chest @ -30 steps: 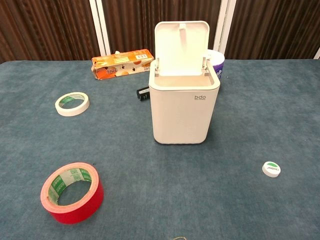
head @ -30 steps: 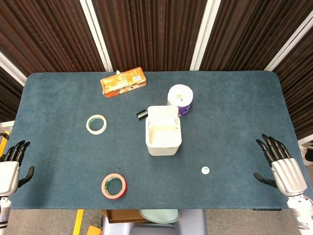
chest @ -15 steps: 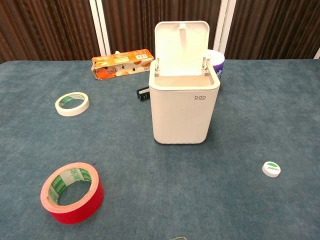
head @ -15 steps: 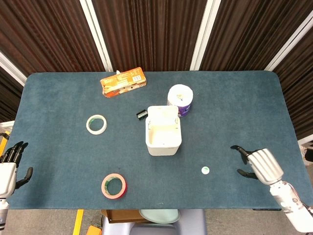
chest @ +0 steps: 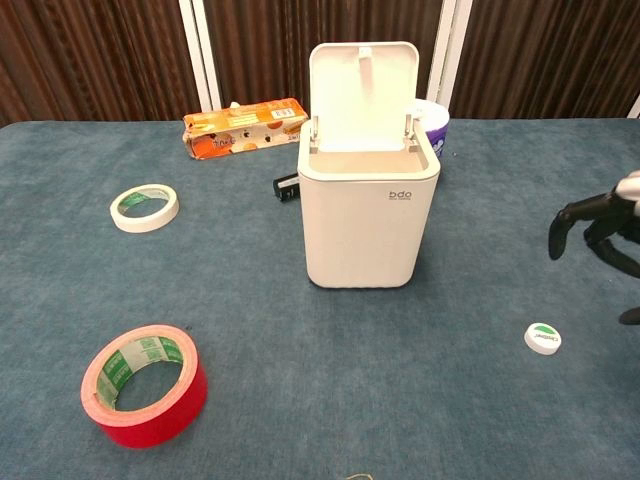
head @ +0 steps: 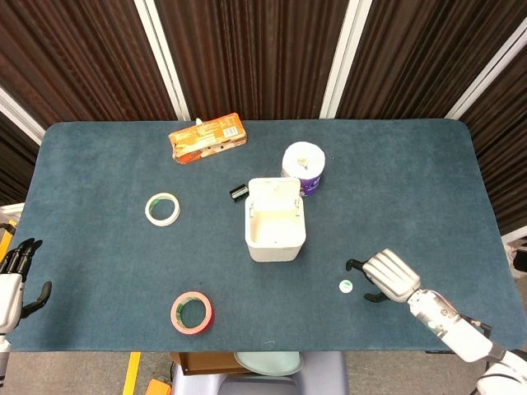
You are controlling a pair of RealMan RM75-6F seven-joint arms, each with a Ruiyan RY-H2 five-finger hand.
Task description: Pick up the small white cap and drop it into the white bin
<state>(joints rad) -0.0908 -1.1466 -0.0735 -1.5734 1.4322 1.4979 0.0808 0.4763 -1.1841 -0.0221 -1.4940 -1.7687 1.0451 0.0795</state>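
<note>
Small white cap [head: 346,286]: round, green mark on top, lying flat on the blue table. White bin [head: 275,227]: upright, lid raised, well apart.

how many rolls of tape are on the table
2. A red roll of tape lies near the table's front edge, left of the white bin. A white roll of tape lies further back and left. Nothing suggests another hidden one.

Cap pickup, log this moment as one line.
right robot hand: open, beside cap, not touching | cap: on table | bin: lid open | left robot hand: open, idle
</note>
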